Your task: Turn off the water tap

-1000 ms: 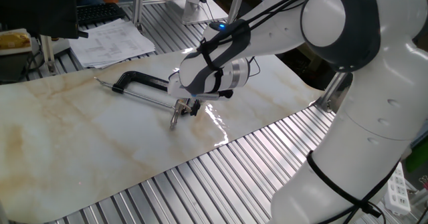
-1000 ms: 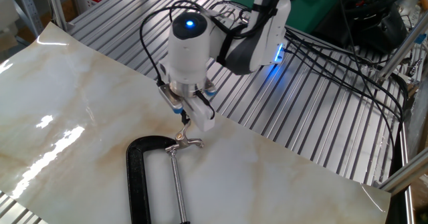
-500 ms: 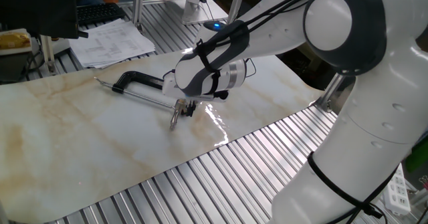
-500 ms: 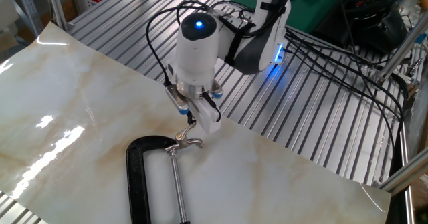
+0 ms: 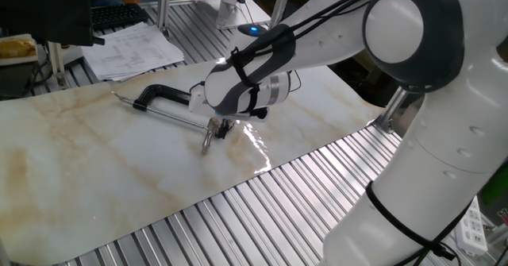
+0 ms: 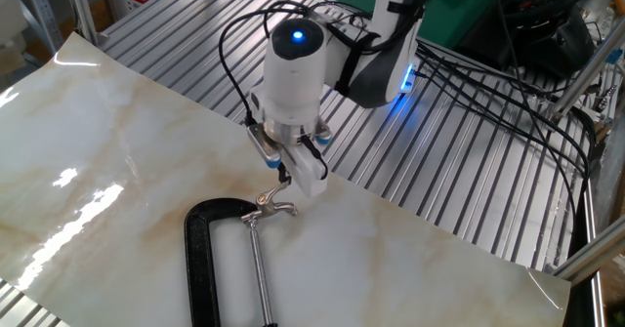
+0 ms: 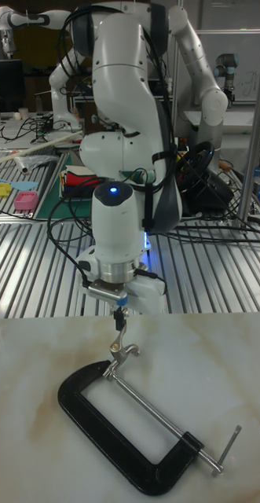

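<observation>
Water tap (image 6: 217, 259) lies flat, its handle beneath the pincer (image 6: 283, 176).

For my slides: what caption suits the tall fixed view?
Robot tool poised over water tap beside black G-clamp on marble tabletop.

Reaches low over the table, wrist vertical, blue light lit on the last joint. Gripper (image 7: 118, 317) (image 6: 285, 178) (image 5: 219, 129) points straight down, its 2 fingers drawn close together, nearly meeting at the tips.
</observation>
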